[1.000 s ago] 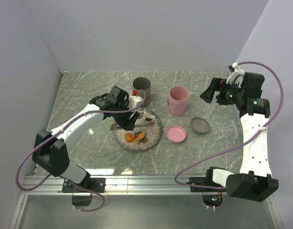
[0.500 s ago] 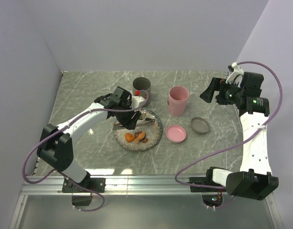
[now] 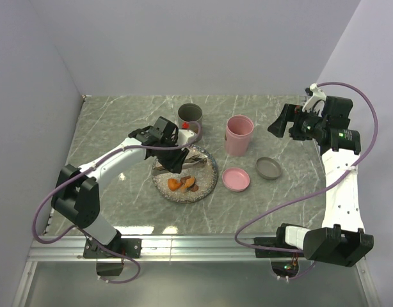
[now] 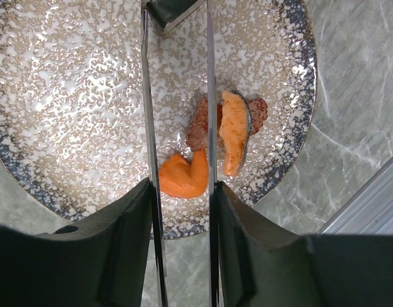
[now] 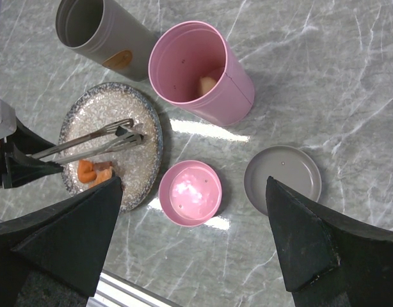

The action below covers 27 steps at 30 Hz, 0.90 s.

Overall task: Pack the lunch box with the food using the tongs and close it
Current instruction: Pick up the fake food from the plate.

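Observation:
The tongs lie across the speckled plate, their two slim arms running between my left gripper's fingers. My left gripper is shut on the tongs, and each finger presses against an arm. Orange chunks and a reddish-brown piece of the food sit on the plate between and beside the tong arms. The pink lunch box stands upright with a beige piece inside. Its pink lid lies on the table. My right gripper hangs open high above the lid.
A grey cup stands behind the plate. Its grey lid lies to the right of the pink lid. Walls close in the table at the left, back and right. A metal rail runs along the near edge.
My left gripper's fingers have closed in on the tong arms, and the left arm has shifted slightly toward the plate. The right arm has not moved.

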Available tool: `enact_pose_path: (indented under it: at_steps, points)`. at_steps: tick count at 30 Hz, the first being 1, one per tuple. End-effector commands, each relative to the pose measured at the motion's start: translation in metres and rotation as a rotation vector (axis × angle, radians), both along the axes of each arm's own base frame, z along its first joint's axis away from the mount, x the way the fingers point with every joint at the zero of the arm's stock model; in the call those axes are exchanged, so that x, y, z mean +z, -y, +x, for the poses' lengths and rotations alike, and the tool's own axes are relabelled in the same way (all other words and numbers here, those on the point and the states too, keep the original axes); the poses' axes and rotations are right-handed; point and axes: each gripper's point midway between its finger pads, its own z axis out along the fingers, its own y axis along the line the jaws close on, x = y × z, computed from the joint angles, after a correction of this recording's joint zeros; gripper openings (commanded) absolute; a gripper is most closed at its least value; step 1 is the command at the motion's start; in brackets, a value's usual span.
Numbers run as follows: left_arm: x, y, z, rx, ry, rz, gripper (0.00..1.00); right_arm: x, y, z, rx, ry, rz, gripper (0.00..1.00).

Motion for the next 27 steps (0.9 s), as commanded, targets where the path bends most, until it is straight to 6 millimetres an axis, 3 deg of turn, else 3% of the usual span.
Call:
enact_pose_path:
  at_steps: [1,6,15,18,22,27]
  points:
    - [0.021,0.006,0.003,-0.003,0.044,-0.043,0.38,0.012,0.001,0.003,0.008,0.047,-0.005,1.00]
    - [0.041,0.005,-0.001,-0.026,0.067,-0.062,0.32,0.013,0.001,0.002,0.010,0.050,-0.012,1.00]
    - [0.114,0.014,0.002,-0.070,0.191,-0.160,0.25,0.014,0.001,0.002,0.008,0.049,-0.005,1.00]
    - [0.144,0.027,0.010,-0.086,0.241,-0.220,0.25,0.015,0.001,0.002,0.007,0.048,-0.007,1.00]
    - [0.188,0.049,0.036,-0.100,0.340,-0.296,0.26,0.023,0.001,0.003,0.019,0.053,-0.011,1.00]
    - [0.206,0.081,0.060,-0.121,0.379,-0.355,0.27,0.031,0.005,0.006,0.021,0.066,-0.042,1.00]
